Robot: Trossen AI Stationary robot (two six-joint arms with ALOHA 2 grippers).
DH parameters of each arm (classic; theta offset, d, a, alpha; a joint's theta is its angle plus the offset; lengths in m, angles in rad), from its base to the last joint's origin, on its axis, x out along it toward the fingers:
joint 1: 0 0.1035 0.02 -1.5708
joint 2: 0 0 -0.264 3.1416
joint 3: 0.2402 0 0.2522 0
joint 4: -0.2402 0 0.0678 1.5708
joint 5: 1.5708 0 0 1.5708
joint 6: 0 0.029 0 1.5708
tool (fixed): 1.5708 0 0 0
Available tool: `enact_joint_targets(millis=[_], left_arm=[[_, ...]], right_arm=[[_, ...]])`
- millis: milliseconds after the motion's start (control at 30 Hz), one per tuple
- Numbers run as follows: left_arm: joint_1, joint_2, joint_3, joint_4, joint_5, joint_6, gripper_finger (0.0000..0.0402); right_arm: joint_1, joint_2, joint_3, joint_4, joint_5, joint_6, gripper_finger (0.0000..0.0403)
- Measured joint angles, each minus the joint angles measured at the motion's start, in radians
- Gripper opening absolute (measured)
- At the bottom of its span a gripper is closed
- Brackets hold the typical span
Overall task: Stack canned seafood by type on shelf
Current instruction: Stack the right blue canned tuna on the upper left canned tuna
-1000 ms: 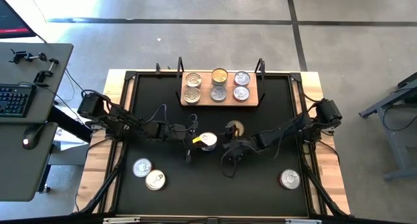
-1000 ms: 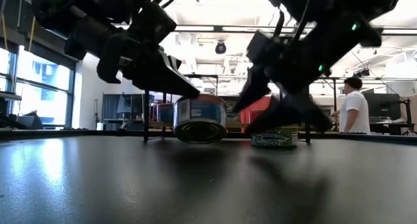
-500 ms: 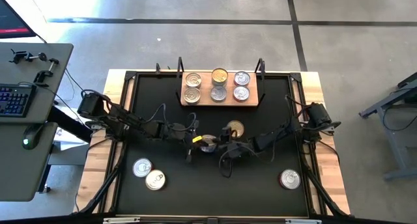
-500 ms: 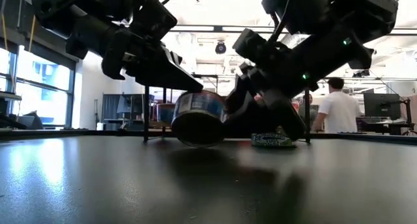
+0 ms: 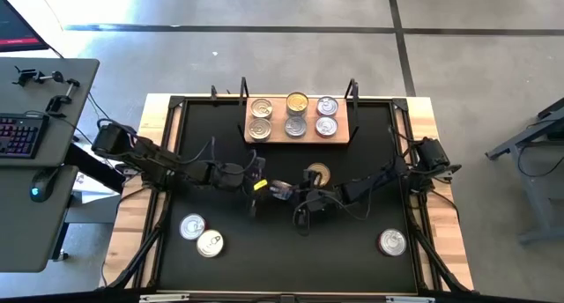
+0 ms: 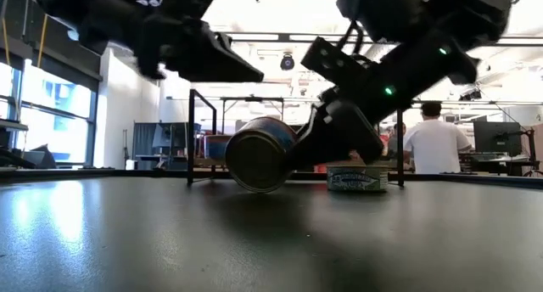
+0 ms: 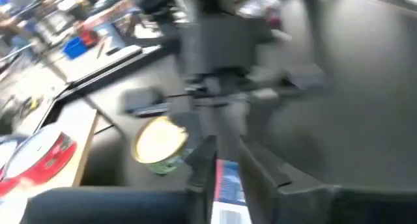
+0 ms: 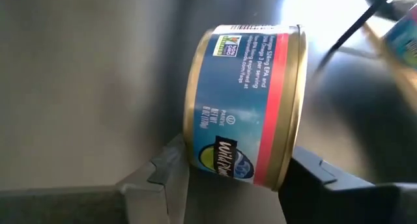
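A blue-and-red-labelled tin (image 8: 244, 100) with gold rims stands tipped on its edge at the middle of the black mat (image 5: 282, 191), and my right gripper (image 8: 238, 178) is shut on it. My left gripper (image 6: 250, 74) hangs above and to the left of the tin, clear of it, its fingers a little apart. A gold-lidded tin (image 5: 316, 173) sits flat on the mat just behind. The shelf (image 5: 276, 118) at the far edge carries several tins in three columns. My right gripper pinches the tin between its two fingers, one on each flat end (image 8: 189, 152), near the rims. The fingers come slanting down from the table's right. The tin is tipped with one flat end facing the near edge (image 6: 254, 160); whether its lower rim touches the mat I cannot tell.
Two silver-lidded tins (image 5: 192, 225) (image 5: 210, 243) lie at the mat's near left. A reddish tin (image 5: 391, 241) lies at the near right. A desk with a keyboard (image 5: 18, 136) stands left of the table. A person (image 6: 434, 139) stands in the room beyond.
My left gripper has let go of the tin, risen and drawn back toward the table's left. My right gripper has rolled, moved in from the right and shut on the tin. The tin has tipped from lying level to standing on its edge.
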Motion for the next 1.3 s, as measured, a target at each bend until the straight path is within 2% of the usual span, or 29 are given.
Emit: enact_joint_targets(millis=[133, 233, 400, 533, 667, 800, 933, 1033, 1100, 1200, 1300], left_arm=[[-0.014, 0.007, 0.003, -0.007, 0.015, 0.068, 0.0113], [-0.015, 0.038, 0.023, -0.028, -0.034, 0.083, 0.0164], [-0.008, 0.075, 0.059, -0.083, -0.090, 0.066, 0.0237], [0.015, 0.112, 0.060, -0.133, -0.090, 0.050, 0.0267], [0.031, 0.154, 0.061, -0.150, -0.096, 0.041, 0.0270], [0.025, 0.191, 0.059, -0.131, -0.112, 0.039, 0.0256], [0.015, 0.206, 0.060, -0.121, -0.120, 0.023, 0.0216], [0.005, 0.203, 0.060, -0.117, -0.122, -0.019, 0.0173], [0.000, 0.197, 0.060, -0.122, -0.125, -0.047, 0.0168], [-0.010, 0.186, 0.051, -0.126, -0.163, -0.101, 0.0168], [-0.025, 0.174, 0.009, -0.068, -0.203, -0.112, 0.0168]], right_arm=[[-0.042, -0.014, 0.090, -0.184, -0.121, 0.111, 0.0161], [-0.076, -0.014, 0.146, -0.279, -0.195, 0.166, 0.0161], [-0.110, -0.015, 0.165, -0.315, -0.253, 0.180, 0.0162], [-0.116, -0.015, 0.159, -0.313, -0.263, 0.184, 0.0162], [-0.116, -0.015, 0.158, -0.307, -0.262, 0.177, 0.0163], [-0.116, -0.015, 0.158, -0.305, -0.266, 0.176, 0.0164], [-0.114, -0.015, 0.157, -0.307, -0.269, 0.167, 0.0177], [-0.110, -0.015, 0.157, -0.307, -0.275, 0.158, 0.0204], [-0.111, -0.014, 0.157, -0.308, -0.277, 0.169, 0.0225], [-0.093, -0.011, 0.131, -0.284, -0.216, 0.195, 0.0242], [-0.048, -0.014, 0.056, -0.193, -0.105, 0.219, 0.0245]])
